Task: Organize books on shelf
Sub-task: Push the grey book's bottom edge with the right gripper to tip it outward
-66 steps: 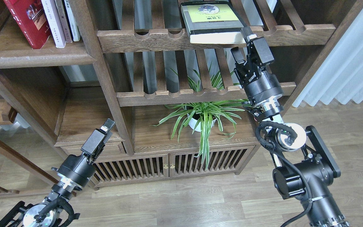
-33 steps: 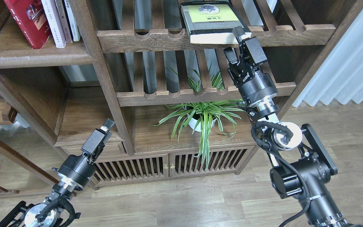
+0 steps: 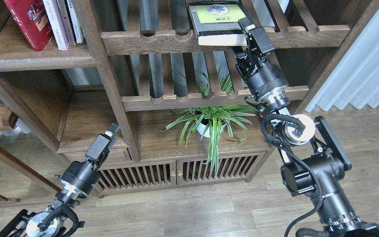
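The thick grey-black book (image 3: 217, 19) with a yellow-green panel lies flat on the upper slatted rack (image 3: 163, 41), its page edge over the front rail. My right gripper (image 3: 241, 37) is open at the book's front right corner, one finger on top of the book and the other below the rail. The red book (image 3: 28, 23) and the pale lavender-white book (image 3: 55, 23) lean on the solid dark-brown shelf (image 3: 38, 60) at the upper left. My left gripper (image 3: 110, 130) hangs low by the cabinet, empty, its fingers not told apart.
Two more thin books (image 3: 72, 19) stand beside the lavender one. A second slatted rack (image 3: 189, 100) sits below, with a potted spider plant (image 3: 209, 123) under it. A white curtain (image 3: 367, 65) hangs at the right. Slatted cabinet doors (image 3: 176, 172) are at the bottom.
My right gripper has moved up and to the left, from beside and below the grey-black book to its front right corner. The left arm has not moved.
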`<state>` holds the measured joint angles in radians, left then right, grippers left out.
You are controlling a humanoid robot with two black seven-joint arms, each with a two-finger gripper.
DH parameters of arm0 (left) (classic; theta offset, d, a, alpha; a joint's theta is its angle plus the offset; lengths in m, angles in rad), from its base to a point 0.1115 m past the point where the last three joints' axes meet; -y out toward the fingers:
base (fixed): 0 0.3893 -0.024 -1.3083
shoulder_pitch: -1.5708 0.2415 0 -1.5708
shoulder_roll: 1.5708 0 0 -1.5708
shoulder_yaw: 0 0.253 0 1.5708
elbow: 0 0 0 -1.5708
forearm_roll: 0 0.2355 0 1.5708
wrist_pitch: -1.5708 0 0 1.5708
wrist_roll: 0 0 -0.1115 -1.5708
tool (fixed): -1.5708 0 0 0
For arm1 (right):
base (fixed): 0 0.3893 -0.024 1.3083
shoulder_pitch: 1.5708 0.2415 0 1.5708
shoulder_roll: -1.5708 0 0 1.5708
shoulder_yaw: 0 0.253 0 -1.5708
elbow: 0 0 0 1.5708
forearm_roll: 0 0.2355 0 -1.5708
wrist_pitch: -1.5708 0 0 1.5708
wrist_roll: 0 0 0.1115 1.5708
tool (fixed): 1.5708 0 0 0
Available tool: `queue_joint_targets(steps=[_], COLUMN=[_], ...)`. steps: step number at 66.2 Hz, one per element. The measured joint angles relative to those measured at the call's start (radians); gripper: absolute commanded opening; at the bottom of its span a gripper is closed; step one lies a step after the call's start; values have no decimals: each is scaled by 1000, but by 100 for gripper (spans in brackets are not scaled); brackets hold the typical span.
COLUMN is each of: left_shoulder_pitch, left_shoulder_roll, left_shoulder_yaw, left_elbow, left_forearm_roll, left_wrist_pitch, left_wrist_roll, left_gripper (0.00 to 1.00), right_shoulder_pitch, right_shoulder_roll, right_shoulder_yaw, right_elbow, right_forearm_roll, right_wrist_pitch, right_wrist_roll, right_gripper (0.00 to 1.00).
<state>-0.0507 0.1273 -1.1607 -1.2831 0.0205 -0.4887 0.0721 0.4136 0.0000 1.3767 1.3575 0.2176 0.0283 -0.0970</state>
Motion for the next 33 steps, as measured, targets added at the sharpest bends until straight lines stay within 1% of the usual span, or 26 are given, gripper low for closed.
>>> queue_joint_targets(steps=[3,5,7,8,18,19,23,33], left_shoulder_pitch=[0,-1,-1,-1,-3,-3,-3,-2], left_shoulder_roll=[0,1,1,1,2,2,3,4], left_shoulder_yaw=[-1,-3,-5,-6,-9,-9,-10,-6], left_elbow=[0,0,1,1,2,2,3,4], left_forearm_roll=[0,0,1,1,1,1,1,0], left_wrist_pitch=[0,0,0,0,0,0,0,0], left_wrist_roll=[0,0,0,0,0,0,0,0], left_gripper=[100,100,100,100,100,100,100,100], right_shoulder_pitch=[0,0,0,0,-5,-5,-7,-13], right_shoulder_roll=[0,0,0,0,0,0,0,0], right_shoulder_yaw=[0,0,0,0,0,0,1,1], right_elbow=[0,0,0,0,0,0,1,1], right_forearm_roll=[1,1,1,1,3,3,3,3], right_wrist_pitch=[0,0,1,2,11,11,12,13], right_wrist_roll=[0,0,0,0,-1,-1,-1,-1], right_gripper=[64,58,55,51,38,35,31,14])
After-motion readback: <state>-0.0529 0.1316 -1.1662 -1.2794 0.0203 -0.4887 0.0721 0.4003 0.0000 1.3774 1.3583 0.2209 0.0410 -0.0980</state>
